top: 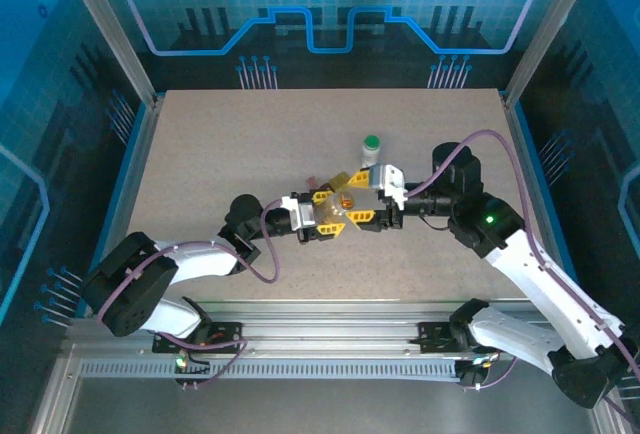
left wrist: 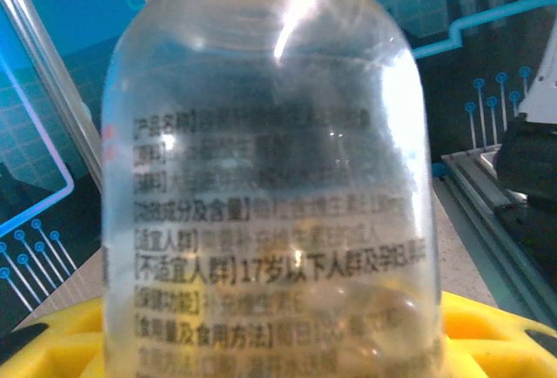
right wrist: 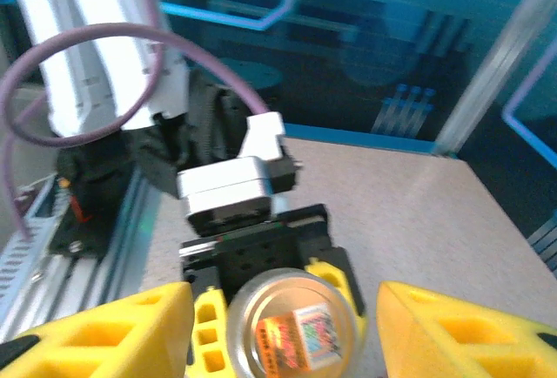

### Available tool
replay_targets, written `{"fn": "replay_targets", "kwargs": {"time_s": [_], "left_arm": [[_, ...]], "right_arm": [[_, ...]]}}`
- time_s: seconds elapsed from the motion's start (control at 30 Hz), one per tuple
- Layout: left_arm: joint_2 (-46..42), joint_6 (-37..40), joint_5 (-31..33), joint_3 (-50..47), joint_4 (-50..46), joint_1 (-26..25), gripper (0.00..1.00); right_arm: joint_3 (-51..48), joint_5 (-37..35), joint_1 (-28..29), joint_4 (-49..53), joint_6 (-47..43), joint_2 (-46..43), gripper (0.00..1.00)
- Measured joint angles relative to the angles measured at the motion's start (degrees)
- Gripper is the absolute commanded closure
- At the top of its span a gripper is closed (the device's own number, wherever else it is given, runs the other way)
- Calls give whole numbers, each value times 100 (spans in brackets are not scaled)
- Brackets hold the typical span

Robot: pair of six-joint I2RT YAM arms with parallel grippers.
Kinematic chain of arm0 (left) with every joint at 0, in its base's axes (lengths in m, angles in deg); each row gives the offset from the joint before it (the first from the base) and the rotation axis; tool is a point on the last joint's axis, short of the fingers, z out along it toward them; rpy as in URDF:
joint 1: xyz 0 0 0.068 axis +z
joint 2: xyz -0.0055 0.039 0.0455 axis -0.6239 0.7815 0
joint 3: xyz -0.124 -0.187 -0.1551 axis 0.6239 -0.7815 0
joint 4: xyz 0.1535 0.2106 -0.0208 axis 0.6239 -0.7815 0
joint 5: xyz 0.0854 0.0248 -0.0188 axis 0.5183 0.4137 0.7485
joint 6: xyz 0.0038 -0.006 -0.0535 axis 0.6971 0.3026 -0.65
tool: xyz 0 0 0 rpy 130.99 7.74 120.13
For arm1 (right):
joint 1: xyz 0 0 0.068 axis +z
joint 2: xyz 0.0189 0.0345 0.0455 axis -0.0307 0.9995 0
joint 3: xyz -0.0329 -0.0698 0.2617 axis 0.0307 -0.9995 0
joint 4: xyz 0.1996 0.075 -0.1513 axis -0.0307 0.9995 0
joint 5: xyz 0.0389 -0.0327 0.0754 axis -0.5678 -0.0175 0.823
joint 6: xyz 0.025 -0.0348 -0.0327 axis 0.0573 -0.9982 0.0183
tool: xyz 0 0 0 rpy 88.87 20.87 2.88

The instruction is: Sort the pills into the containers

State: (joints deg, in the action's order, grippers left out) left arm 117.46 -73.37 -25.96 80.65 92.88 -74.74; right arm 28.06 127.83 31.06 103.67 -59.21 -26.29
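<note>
Bottle of clear glass was clamped between the left gripper's fingers. The right gripper was spread wide, empty, either side of the bottle.

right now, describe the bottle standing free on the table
On the beige table, look just beyond the centre. A small white bottle stands upright there; its green cap sets it apart from the clear bottle the left gripper holds.

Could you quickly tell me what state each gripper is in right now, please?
The left gripper is closed on the clear bottle.
The right gripper is open, its fingers spread wide and holding nothing.
</note>
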Motion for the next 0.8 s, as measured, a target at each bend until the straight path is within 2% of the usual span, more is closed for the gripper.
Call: {"fn": "replay_targets", "kwargs": {"time_s": [0.3, 0.6, 0.8], "left_arm": [[0, -24, -319, 2, -11, 0, 100], [2, -149, -468, 2, -9, 15, 100], [0, -151, -485, 2, -4, 15, 100]], "right_arm": [[2, 728, 0, 157, -529, 236, 44], [4, 754, 0, 173, -667, 378, 46], [2, 721, 0, 85, -664, 393, 42]]}}
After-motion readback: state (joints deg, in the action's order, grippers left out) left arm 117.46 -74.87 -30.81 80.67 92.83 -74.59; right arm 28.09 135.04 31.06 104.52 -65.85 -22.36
